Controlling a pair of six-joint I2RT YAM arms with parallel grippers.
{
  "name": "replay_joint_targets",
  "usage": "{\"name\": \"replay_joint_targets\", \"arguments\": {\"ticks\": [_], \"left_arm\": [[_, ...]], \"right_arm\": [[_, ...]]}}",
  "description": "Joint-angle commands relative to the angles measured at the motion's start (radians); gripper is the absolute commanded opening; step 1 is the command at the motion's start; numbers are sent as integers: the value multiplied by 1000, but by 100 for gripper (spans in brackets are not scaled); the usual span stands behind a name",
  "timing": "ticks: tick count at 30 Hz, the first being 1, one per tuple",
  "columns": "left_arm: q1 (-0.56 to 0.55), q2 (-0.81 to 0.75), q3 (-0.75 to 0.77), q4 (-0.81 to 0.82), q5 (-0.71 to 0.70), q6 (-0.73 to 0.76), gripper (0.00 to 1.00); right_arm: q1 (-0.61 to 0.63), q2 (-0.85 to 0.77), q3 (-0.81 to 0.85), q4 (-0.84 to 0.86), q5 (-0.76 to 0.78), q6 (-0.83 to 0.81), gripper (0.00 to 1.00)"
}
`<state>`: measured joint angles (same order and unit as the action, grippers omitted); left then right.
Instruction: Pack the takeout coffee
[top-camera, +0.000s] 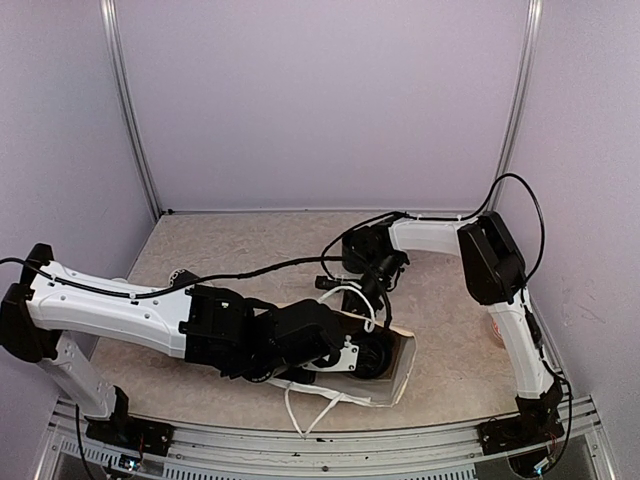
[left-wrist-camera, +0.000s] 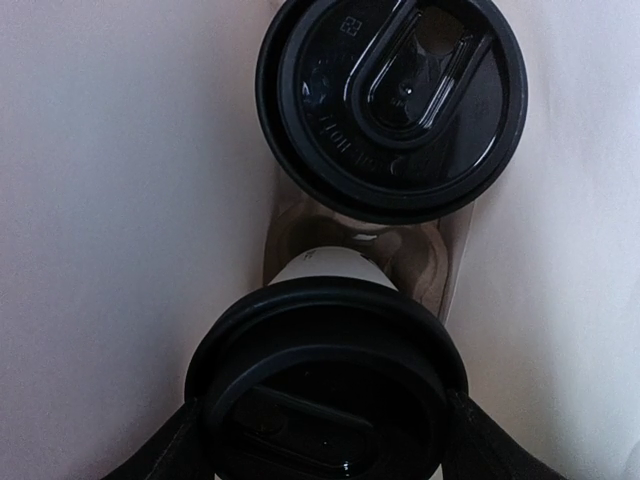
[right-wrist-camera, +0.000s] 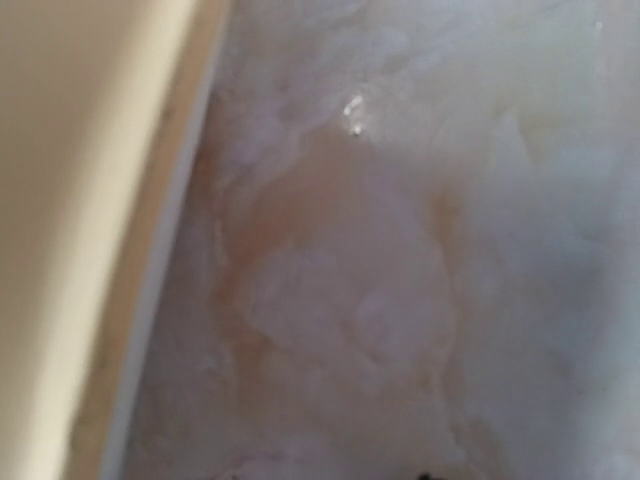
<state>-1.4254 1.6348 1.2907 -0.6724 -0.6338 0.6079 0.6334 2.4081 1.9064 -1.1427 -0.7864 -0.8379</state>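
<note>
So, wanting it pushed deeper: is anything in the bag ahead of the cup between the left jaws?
Yes. A second lidded cup sits just ahead of the near cup, deeper in the bag. Whether they touch is unclear.

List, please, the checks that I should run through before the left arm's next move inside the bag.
1. The near cup sits in the left gripper: ok, the fingers flank its lid.
2. The lid of the near cup is seated: ok.
3. The far cup is in the bag with its lid on: ok.
4. There is room between the two cups: cannot tell.
5. The right gripper has a grip on the bag: cannot tell, as the top view hides how its jaws stand.
</note>
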Motion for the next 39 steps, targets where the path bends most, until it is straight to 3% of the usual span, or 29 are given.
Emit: {"name": "replay_joint_targets", "arguments": {"ticks": [1,17,25,29,34,39], "left_arm": [[20,25,-3,42,-38,2,60],[15,25,37,-92,48,-133,61],[13,35,93,-210,188,-266,61],[15,50,108,-250,238,-309,60],[23,80,122,-283,301,-357,60],[43,102,163,-309,366,-393,60]], "right_arm": [[29,28,11,-42,-35,-21,41],[102,71,4,-114,-89,-81,40],[115,78,26,-122,-75,-71,44],[70,46,49,-61,37,-11,49],[-22,17,171,-122,46,2,52],[-76,-69,158,-139,29,-12,52]]}}
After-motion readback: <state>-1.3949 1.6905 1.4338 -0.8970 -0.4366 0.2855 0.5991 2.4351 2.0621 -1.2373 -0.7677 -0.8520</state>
